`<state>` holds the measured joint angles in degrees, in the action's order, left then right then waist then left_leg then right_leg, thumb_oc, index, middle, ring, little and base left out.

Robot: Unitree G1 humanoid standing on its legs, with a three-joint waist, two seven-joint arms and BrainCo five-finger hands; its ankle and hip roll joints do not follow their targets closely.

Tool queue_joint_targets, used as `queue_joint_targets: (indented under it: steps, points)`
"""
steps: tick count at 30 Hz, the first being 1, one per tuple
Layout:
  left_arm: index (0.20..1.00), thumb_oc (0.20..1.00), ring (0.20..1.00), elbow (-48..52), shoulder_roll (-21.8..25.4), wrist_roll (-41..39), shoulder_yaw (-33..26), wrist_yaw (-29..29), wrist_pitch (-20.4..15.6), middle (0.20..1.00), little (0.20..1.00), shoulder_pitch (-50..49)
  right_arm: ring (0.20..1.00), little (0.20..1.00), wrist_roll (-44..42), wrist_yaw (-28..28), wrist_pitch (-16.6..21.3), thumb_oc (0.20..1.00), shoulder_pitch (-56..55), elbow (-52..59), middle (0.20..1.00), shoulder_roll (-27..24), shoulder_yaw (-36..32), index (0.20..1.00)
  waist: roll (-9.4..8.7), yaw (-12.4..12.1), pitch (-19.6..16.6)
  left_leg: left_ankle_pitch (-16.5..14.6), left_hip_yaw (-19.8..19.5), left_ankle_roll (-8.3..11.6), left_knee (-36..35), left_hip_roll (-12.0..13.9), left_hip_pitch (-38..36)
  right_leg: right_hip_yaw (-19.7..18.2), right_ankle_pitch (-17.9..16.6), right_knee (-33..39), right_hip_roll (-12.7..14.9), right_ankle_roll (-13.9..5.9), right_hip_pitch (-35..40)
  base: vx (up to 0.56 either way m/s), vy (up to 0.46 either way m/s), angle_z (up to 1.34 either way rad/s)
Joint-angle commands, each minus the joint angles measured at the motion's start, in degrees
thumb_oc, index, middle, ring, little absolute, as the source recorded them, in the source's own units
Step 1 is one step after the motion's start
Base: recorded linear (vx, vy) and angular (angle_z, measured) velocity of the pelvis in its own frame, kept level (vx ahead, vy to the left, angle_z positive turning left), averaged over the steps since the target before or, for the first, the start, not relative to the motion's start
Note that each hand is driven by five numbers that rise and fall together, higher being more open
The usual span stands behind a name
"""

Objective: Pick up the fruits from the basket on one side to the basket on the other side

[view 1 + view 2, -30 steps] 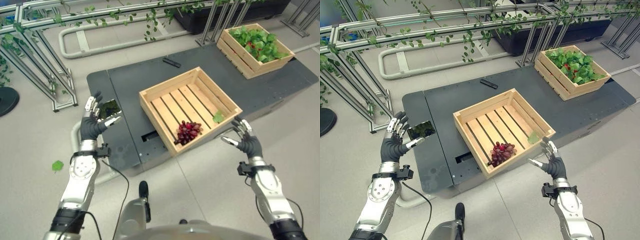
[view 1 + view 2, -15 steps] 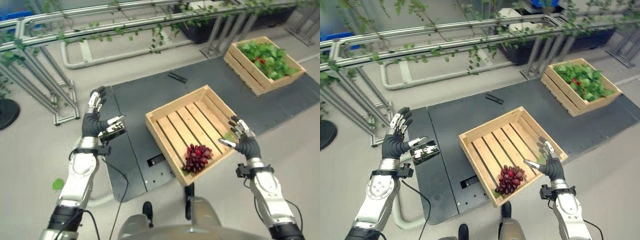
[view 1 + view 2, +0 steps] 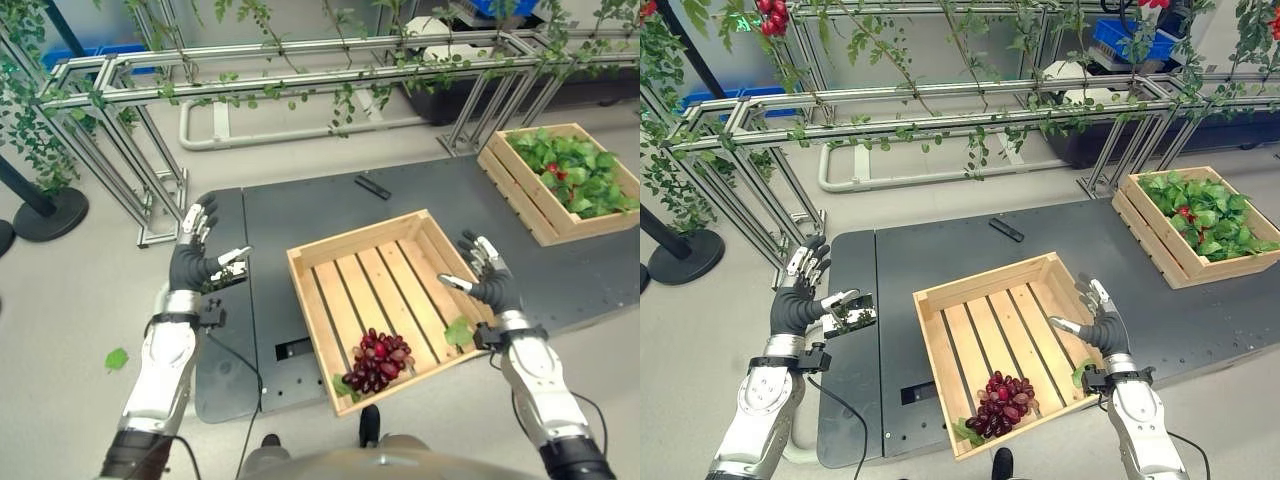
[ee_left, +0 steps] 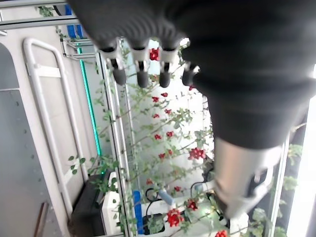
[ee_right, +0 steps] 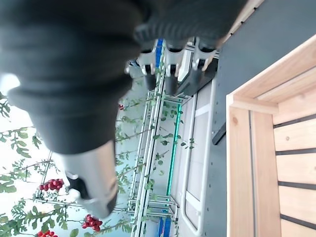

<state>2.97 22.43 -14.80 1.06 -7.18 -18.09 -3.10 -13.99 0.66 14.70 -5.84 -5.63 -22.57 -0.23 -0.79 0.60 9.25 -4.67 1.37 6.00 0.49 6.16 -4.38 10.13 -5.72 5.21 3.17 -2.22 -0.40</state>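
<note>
Over on the left, the left hand is raised beside the dark grey low bench, fingers straight and spread, thumb out, nothing in it. Just past its thumb sits a small metal-and-green fitting at the bench's edge; I cannot tell whether the thumb touches it.

Moving to the middle: the near, pale slatted wooden crate rests on the bench, and a bunch of dark red grapes lies in its front corner with a green leaf beside it. So by my read one bunch sits in this crate, and neither hand carries fruit right now.

The right hand hovers at the crate's right rim, fingers straight and fanned, empty too; a loose green leaf lies inside the crate just below it.

Far right, the second wooden crate is packed with green leaves, a few red fruits peeking through. Which crate is source and which is goal, I cannot say; either way the work looks far from finished.

The right eye view catches more: red fruit clusters hanging on the vine frame behind the bench. The left wrist view shows its dark fingertips straight against rows of red-fruited plants.
</note>
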Motion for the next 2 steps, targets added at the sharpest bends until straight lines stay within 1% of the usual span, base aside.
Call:
queue_joint_targets:
  steps: [1,2]
  points:
    - [1.000,1.000,1.000,2.1,1.5,-2.2,-0.7,-0.2,-2.7,1.000,1.000,2.0,1.000,1.000,-2.1,0.6,2.4,1.000,1.3,2.4,1.000,-1.0,-1.4,1.000,-1.75,0.1,-1.5,1.4,-0.2,-1.78,1.6,-3.0,3.6,0.9,7.8,-3.8,4.1,-5.60,2.4,0.03,-0.044,0.03]
    - [1.000,1.000,1.000,2.1,1.4,-2.4,-0.6,-0.1,-2.7,1.000,1.000,2.0,1.000,1.000,-2.1,0.6,2.5,1.000,1.2,2.5,1.000,-1.0,-1.4,1.000,-1.70,0.1,-1.5,1.4,-0.1,-1.80,1.5,-3.0,3.5,0.9,7.8,-3.6,4.0,-5.56,2.7,0.02,-0.018,0.05]
